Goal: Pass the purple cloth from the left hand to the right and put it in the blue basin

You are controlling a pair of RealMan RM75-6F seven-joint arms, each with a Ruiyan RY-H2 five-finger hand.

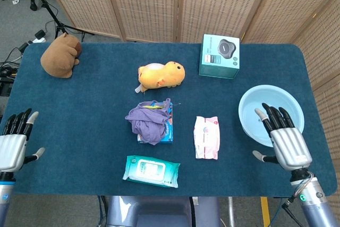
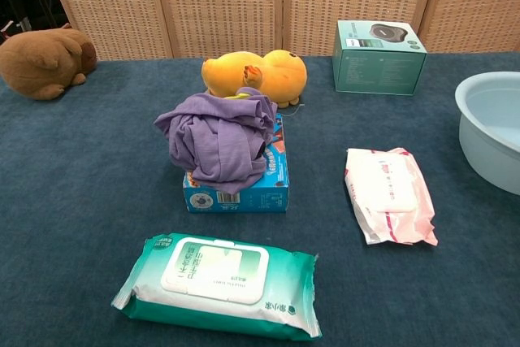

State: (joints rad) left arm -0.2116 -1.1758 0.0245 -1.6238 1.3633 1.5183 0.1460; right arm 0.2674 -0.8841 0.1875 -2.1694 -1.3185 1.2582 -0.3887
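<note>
Purple cloth [image 1: 149,120]: bunched in a heap on top of a small blue box [image 2: 244,183] near the middle of the surface [image 1: 95,104]; part of it drapes over the box's front edge; no hand touches it.
Blue basin [image 1: 271,114]: sits on the right side of the surface, nothing inside it.
Left hand [image 1: 14,141]: at the left edge of the surface, well apart from the cloth; fingers [image 1: 18,122] released, held straight and slightly spread, holding nothing. Seen only in the head view.
Right hand [image 1: 284,136]: over the near rim of the basin, its fingers [image 1: 272,116] released, straight and spread, pointing over the bowl; it holds nothing. Seen only in the head view.
Yellow plush toy [image 1: 161,74]: lies just behind the box and cloth.
Brown plush toy [image 1: 60,55]: lies at the far left corner.
Teal box [image 1: 219,56]: stands at the far side, behind the basin and to its left.
Pink-and-white wipes pack [image 1: 206,137]: lies flat between the blue box and the basin.
Green wipes pack [image 1: 151,170]: lies flat at the near edge, in front of the blue box.
</note>
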